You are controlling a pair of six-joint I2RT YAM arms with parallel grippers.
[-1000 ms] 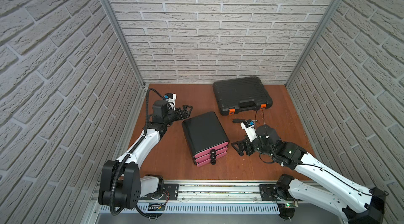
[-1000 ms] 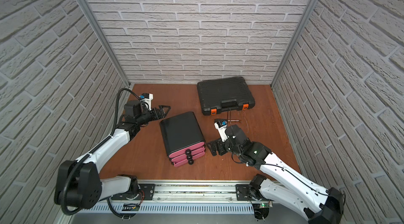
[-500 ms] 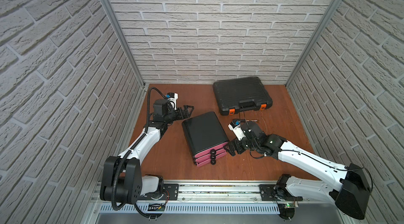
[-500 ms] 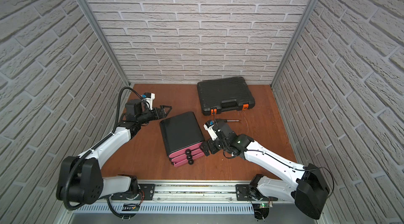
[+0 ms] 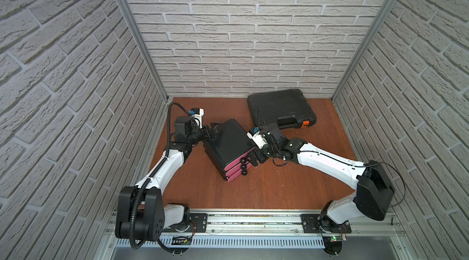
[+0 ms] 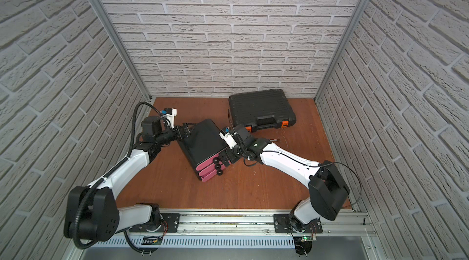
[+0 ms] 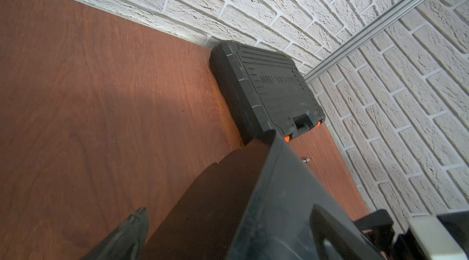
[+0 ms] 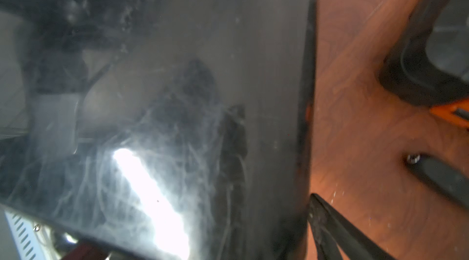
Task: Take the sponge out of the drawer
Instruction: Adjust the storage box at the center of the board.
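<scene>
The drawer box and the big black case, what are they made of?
Drawer box: probably glossy black plastic, since its top mirrors the light; pink fronts look matte. Black case: likely matte moulded plastic, with ribs and orange latches.

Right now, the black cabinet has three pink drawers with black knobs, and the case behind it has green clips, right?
Not quite. The clips on the case are orange, not green, as both top views show. The rest holds: the black cabinet has three pink drawers with black knobs, and the case lies behind it.
</scene>
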